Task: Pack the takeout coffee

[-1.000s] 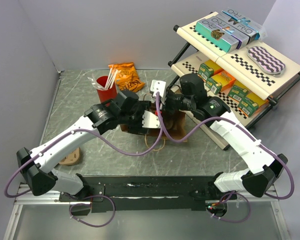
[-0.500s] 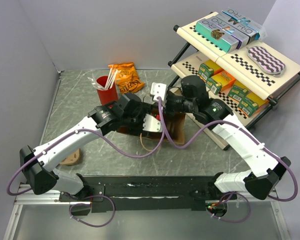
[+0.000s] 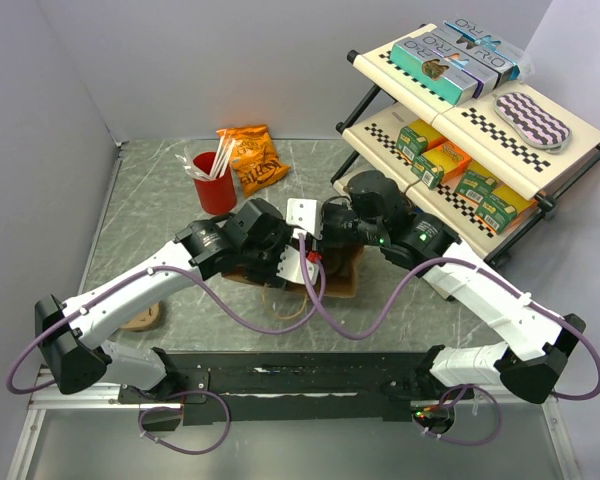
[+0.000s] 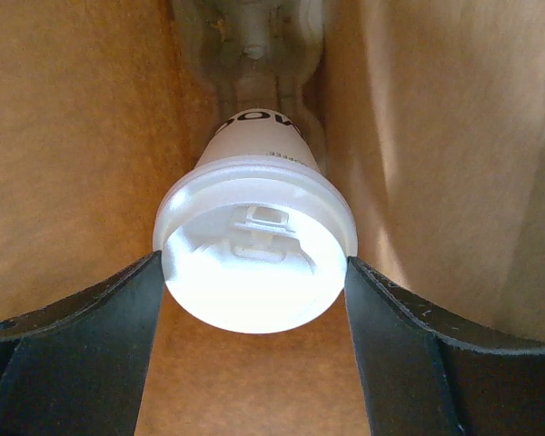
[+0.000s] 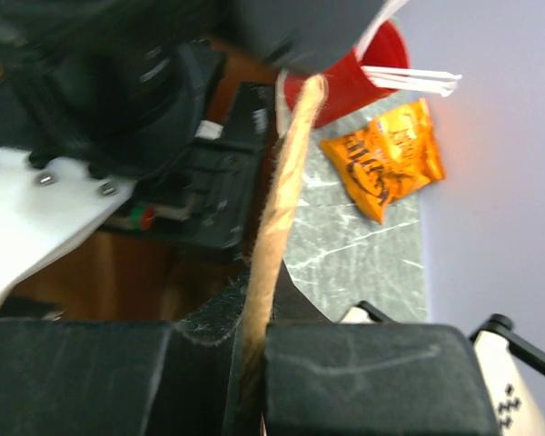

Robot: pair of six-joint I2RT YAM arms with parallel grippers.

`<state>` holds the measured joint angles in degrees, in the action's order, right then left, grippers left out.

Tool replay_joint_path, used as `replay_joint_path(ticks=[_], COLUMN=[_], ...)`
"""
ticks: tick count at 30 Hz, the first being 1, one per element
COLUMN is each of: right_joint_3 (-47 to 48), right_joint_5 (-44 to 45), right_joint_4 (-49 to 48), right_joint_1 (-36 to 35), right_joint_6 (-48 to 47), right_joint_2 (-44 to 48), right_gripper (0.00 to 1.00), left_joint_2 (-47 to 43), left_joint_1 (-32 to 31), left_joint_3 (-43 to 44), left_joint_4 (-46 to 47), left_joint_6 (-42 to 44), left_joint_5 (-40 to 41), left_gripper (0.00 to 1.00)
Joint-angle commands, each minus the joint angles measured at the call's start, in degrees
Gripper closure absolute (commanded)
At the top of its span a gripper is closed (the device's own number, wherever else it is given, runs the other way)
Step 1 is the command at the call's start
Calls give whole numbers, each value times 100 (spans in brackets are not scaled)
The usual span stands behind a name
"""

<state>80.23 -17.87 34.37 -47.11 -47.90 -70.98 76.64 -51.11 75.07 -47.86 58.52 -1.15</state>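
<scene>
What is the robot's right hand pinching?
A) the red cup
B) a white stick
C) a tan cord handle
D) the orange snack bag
C: in the right wrist view, the right gripper is shut with the tan cord handle clamped between its fingers and running up out of them.

"TRO" on a shelf box (image 3: 470, 30); takeout coffee (image 4: 254, 272) print unreadable
</scene>
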Motion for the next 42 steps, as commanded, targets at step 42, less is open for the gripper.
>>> replay_joint_path(ticks=[42], right_joint_3=[-7], right_joint_5=[-112], right_joint_4=[-774], right_joint_1=[-26], right_joint_6=[571], right_joint_2=[93], right_gripper=[100], left_joint_2=[457], left_joint_1=[-4], left_joint_3=[-352], left_joint_4=[1103], left_joint_6=[107], left_joint_5=[1723], left_gripper=[99])
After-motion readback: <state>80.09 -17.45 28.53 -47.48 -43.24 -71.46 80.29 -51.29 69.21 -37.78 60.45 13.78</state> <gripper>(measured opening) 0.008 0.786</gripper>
